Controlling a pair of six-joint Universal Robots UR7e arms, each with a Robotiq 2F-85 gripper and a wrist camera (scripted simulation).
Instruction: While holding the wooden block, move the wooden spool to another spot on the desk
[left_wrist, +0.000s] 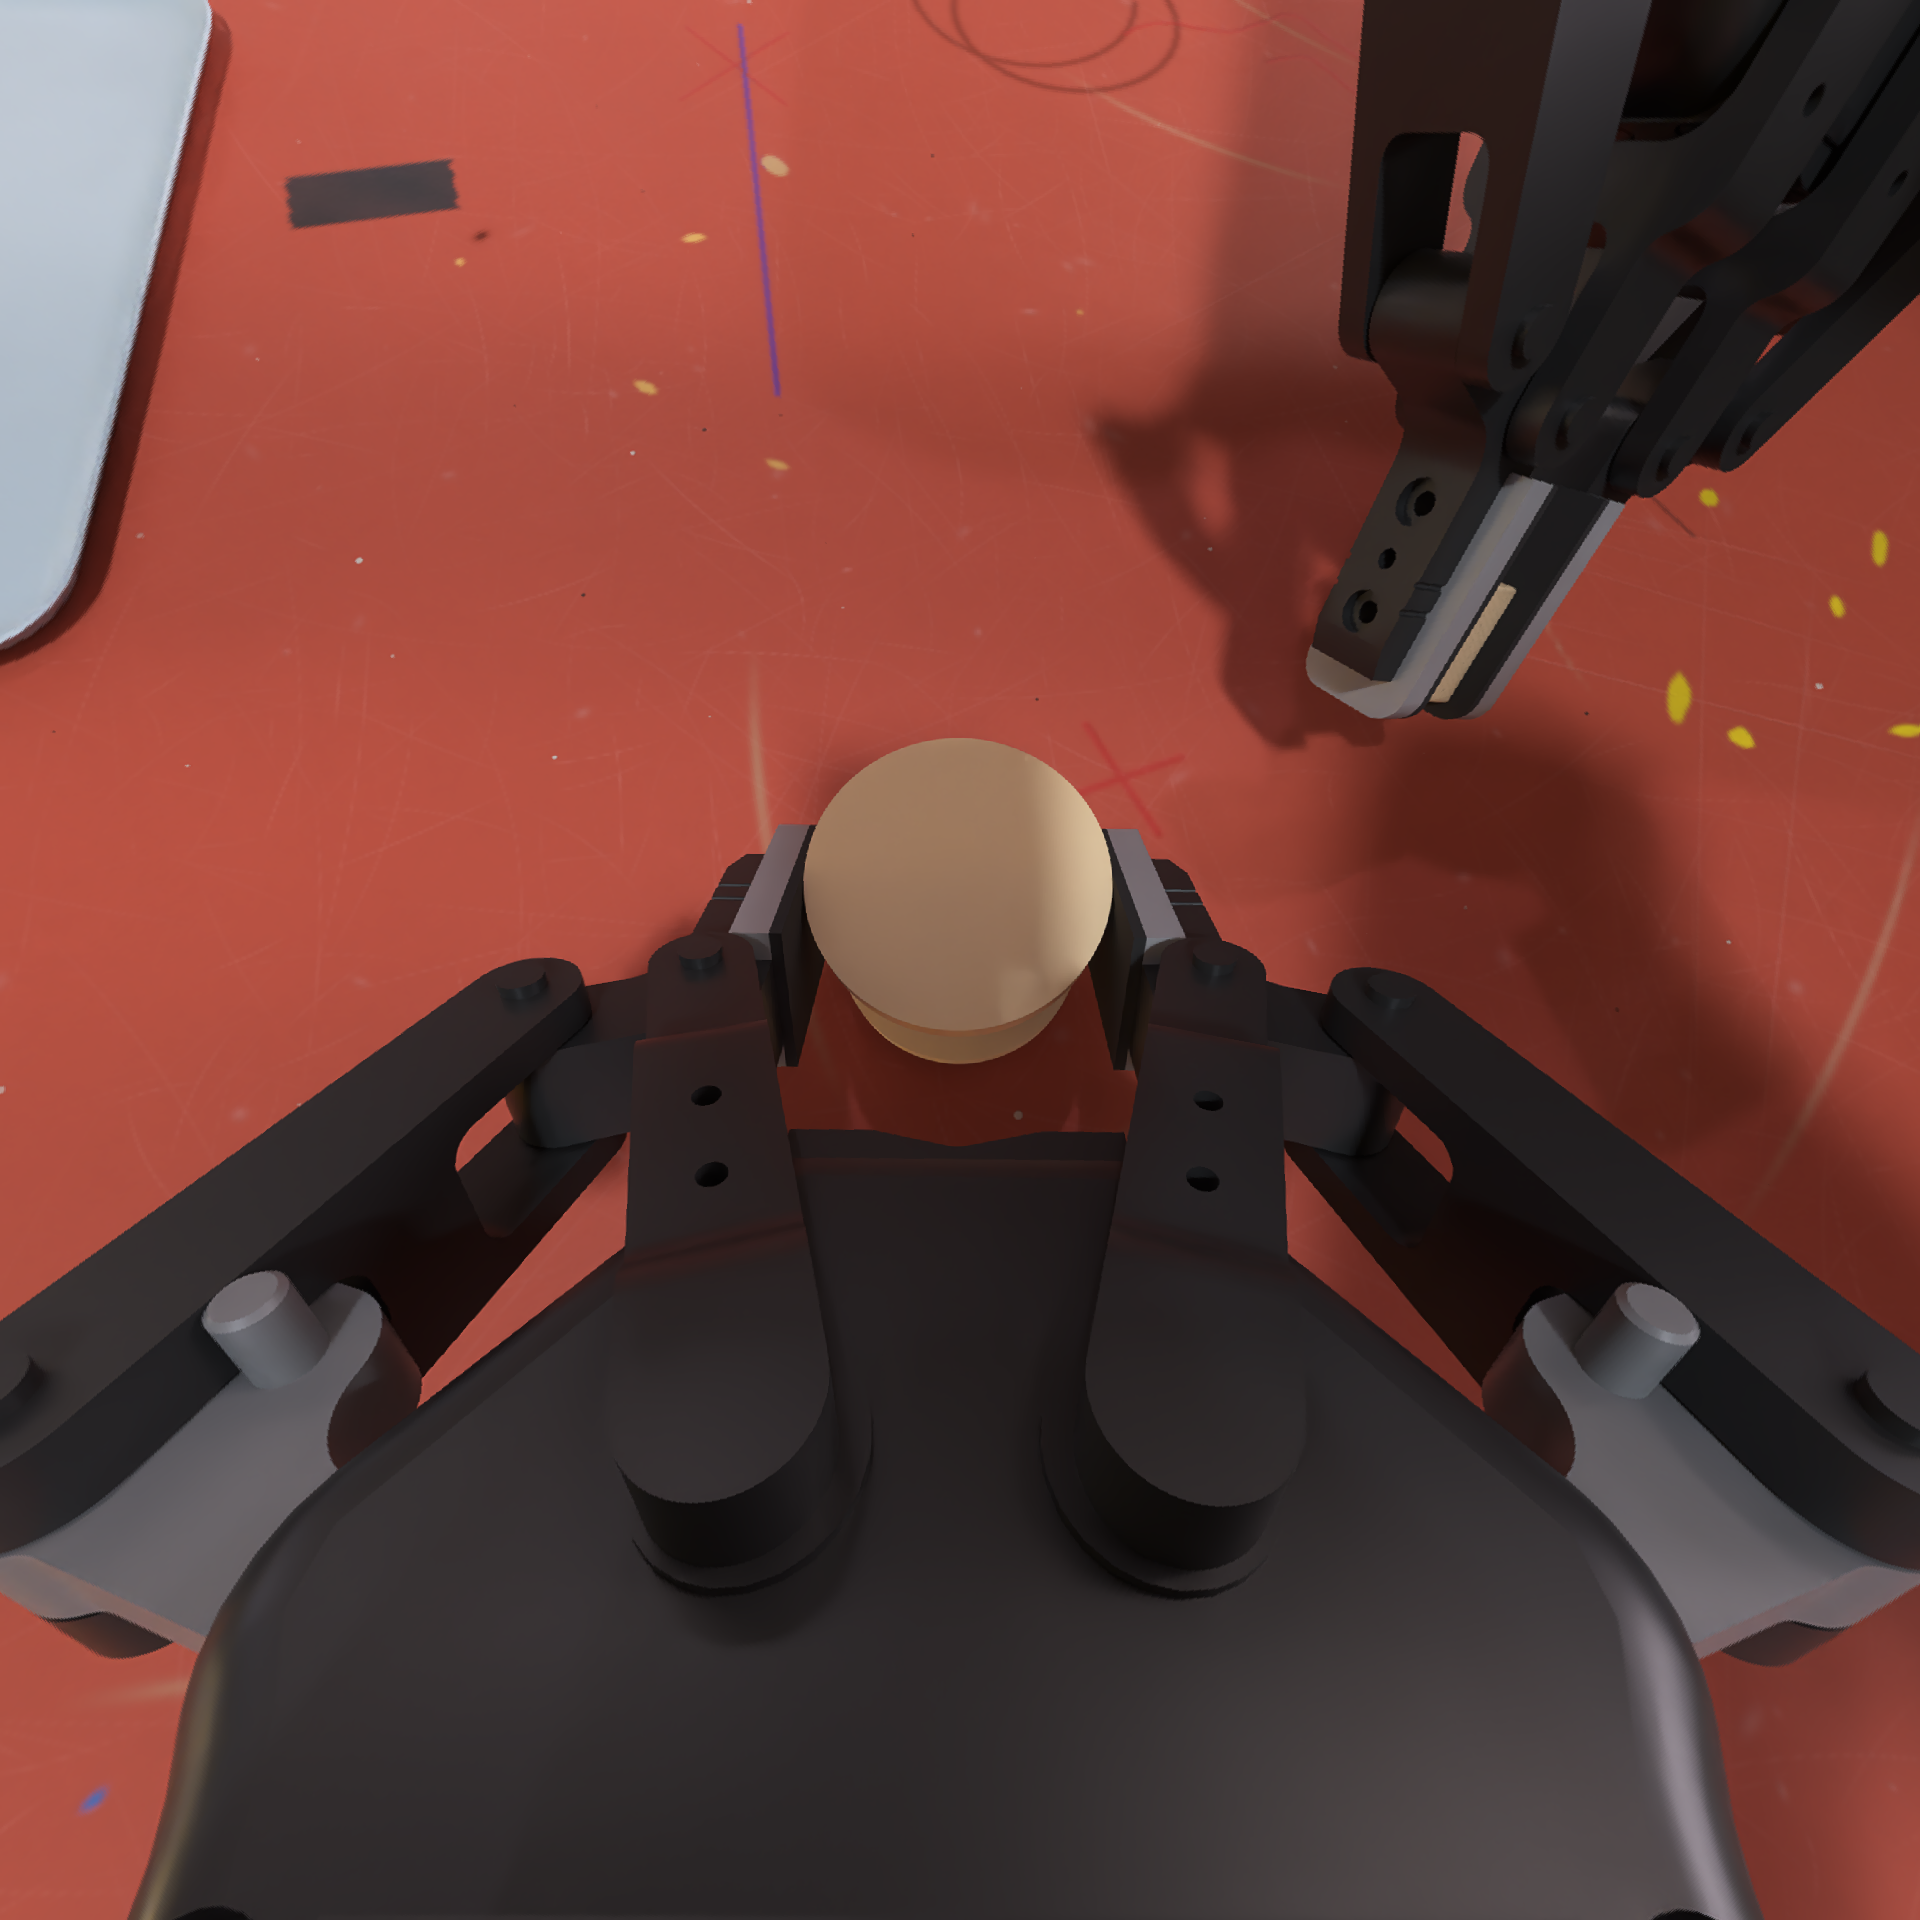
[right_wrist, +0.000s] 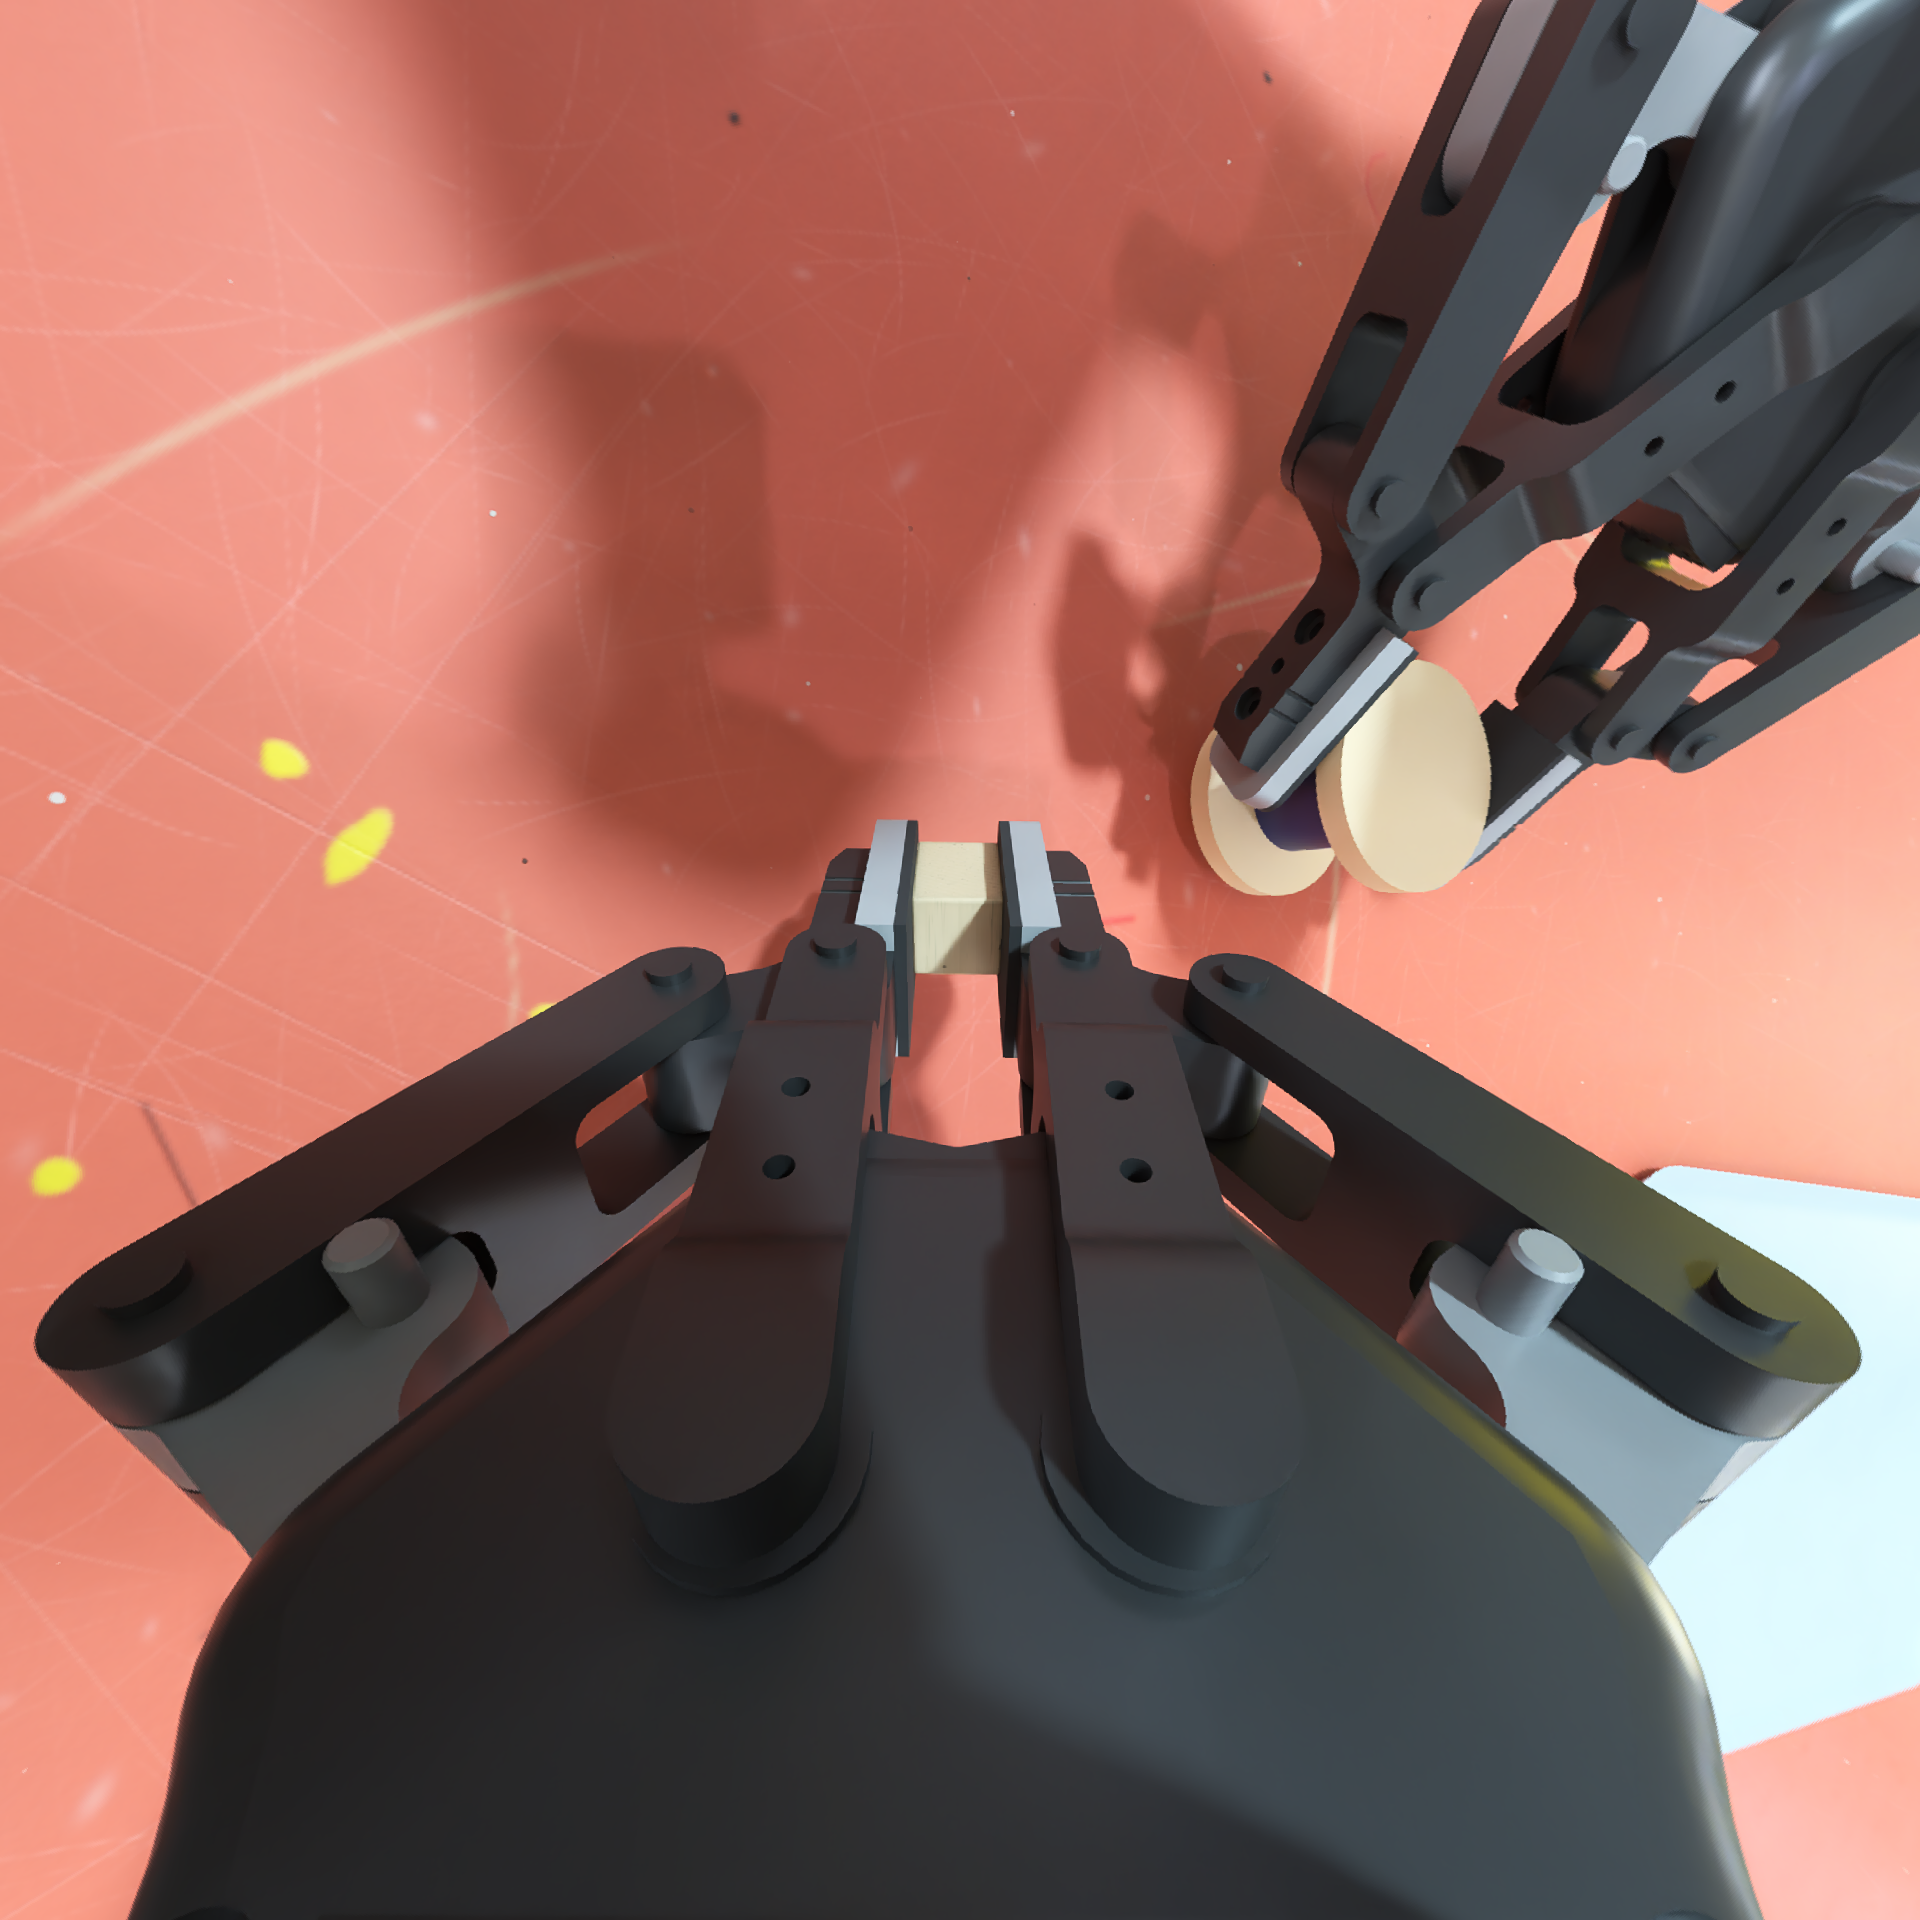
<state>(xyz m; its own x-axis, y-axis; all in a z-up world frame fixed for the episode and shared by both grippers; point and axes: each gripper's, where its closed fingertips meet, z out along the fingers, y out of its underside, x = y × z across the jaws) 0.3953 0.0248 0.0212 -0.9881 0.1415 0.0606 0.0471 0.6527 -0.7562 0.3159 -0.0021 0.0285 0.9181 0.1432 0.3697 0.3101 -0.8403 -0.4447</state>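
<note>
The wooden spool (left_wrist: 956, 883) has two round pale flanges and a dark purple core (right_wrist: 1288, 826). My left gripper (left_wrist: 956, 862) is shut on it, one pad on each side against the rim of the upper flange. In the right wrist view the spool (right_wrist: 1408, 774) is at the right, its lower flange at or just above the red desk (right_wrist: 416, 416); I cannot tell if it touches. My right gripper (right_wrist: 956, 862) is shut on the small wooden block (right_wrist: 956, 904) above the desk. In the left wrist view the right gripper (left_wrist: 1403, 686) hangs at the upper right, with a sliver of the block (left_wrist: 1470, 649) showing.
A pale blue-white flat slab (left_wrist: 83, 312) lies at the far left, also at the lower right of the right wrist view (right_wrist: 1787, 1455). A black tape strip (left_wrist: 369, 192), a purple line (left_wrist: 758, 208) and yellow flecks mark the desk. The two grippers are close together.
</note>
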